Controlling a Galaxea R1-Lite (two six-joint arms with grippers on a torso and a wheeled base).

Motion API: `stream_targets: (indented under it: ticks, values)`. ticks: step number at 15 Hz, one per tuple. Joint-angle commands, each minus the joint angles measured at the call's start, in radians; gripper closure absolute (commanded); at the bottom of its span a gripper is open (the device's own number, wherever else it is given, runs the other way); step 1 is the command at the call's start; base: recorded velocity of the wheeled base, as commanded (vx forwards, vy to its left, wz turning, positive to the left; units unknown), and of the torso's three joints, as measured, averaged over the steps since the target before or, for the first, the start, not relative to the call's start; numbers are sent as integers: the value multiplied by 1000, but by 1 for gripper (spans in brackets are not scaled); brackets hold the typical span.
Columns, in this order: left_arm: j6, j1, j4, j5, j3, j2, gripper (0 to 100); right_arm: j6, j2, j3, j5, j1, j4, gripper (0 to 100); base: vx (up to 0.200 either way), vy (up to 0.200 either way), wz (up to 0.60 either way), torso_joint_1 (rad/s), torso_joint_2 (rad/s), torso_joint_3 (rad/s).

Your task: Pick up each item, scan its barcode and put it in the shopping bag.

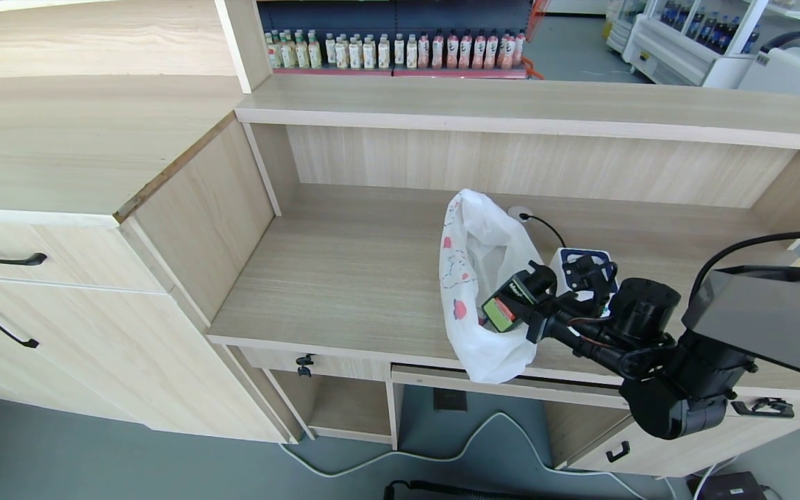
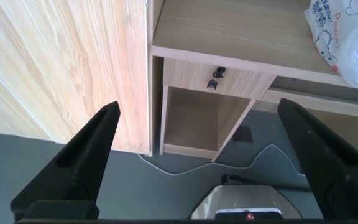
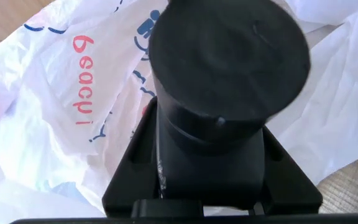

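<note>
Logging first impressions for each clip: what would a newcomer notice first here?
The right gripper, jaws opening around a black bottle with a green and red label, is letting it go at the mouth of the white shopping bag, which stands at the front edge of the wooden counter. Beyond the counter, rows of drink bottles line a shop shelf.
</note>
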State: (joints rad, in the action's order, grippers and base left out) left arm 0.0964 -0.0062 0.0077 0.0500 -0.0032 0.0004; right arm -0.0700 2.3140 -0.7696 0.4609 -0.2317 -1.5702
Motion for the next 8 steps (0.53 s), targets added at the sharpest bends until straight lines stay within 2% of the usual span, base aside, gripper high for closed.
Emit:
stream_targets:
  ticks: [1, 5, 8]
  values:
    - [0, 0, 0, 1, 0, 0, 0, 6, 4, 1, 1, 3, -1, 0, 0, 0, 0, 0, 0, 0]
    - [0, 0, 0, 1, 0, 0, 0, 6, -8, -4, -1, 5, -1, 0, 0, 0, 0, 0, 0, 0]
    - [0, 0, 0, 1, 0, 0, 0, 9, -165, 3, -8, 6, 76, 0, 0, 0, 0, 0, 0, 0]
